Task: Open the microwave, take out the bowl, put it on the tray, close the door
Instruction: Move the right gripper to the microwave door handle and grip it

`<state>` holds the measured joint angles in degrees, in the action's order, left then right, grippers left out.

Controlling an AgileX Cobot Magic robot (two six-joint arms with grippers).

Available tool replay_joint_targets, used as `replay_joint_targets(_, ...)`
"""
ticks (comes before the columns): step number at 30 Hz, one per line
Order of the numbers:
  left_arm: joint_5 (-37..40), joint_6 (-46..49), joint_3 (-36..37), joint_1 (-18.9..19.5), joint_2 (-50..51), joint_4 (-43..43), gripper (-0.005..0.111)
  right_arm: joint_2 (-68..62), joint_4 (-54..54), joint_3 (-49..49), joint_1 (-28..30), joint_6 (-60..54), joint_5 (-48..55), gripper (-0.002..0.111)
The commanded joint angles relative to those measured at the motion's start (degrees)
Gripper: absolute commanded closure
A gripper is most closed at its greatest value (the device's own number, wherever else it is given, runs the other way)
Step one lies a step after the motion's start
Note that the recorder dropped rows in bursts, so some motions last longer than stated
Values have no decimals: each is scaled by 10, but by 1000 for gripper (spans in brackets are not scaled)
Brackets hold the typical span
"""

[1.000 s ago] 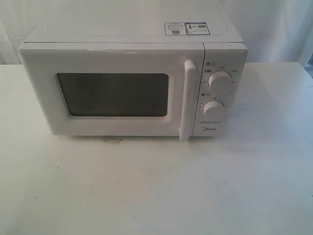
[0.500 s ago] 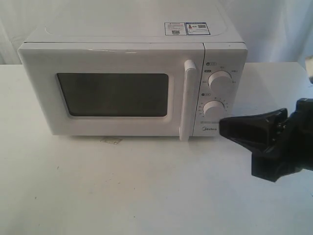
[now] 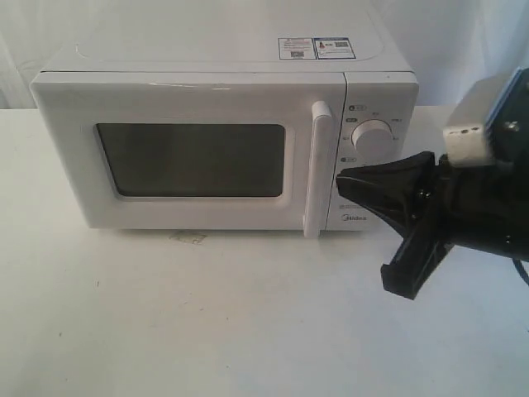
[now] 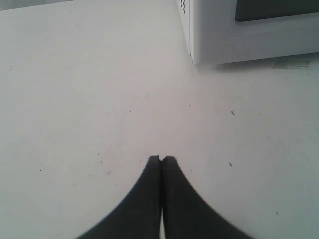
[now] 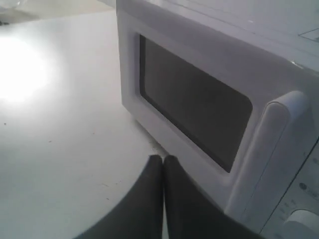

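On the white worktop (image 3: 207,331) the microwave (image 3: 215,58) stands toward the far edge, door (image 3: 74,157) shut, so opening is my step: my right hand (image 5: 162,159), clenched and empty, hangs near the handle (image 3: 318,169) and must next spread to hook it.

The left gripper (image 4: 162,159) is pinched closed over a white table (image 4: 75,99), with one corner of the microwave (image 4: 214,35) beyond it.
Its two black fingers (image 4: 144,199) press tip to tip, with only a hairline seam between them. The pale tabletop carries a few small dark specks (image 4: 232,113). The microwave stands on the table well apart from the fingertips, showing a white side wall with small vent holes (image 4: 183,5), the lower part of the door (image 4: 259,40) and a strip of its dark window (image 4: 276,9). A faint greyish smudge (image 4: 291,63) lies on the table just in front of the door.
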<state>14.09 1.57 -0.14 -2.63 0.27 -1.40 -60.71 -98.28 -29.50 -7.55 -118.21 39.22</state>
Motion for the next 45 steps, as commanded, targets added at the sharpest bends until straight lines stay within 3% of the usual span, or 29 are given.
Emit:
replay_joint_targets(1, 1, -1, 1, 3, -3, -3, 107, -61, -17, -21, 1, -47, -9, 103)
replay_joint_targets(8, 1, -1, 1, 3, -3, -3, 107, -123, -17, -60, 1, -47, -11, 77)
replay_joint_targets(13, 1, -1, 1, 3, -3, -3, 107, -127, -17, -85, 1, -47, -22, 48)
replay_joint_targets(15, 1, -1, 1, 3, -3, -3, 107, -127, -17, -93, 1, -47, -22, 41)
replay_joint_targets(45, 1, -1, 1, 3, -3, -3, 107, -239, -17, -163, 1, -47, -47, 41)
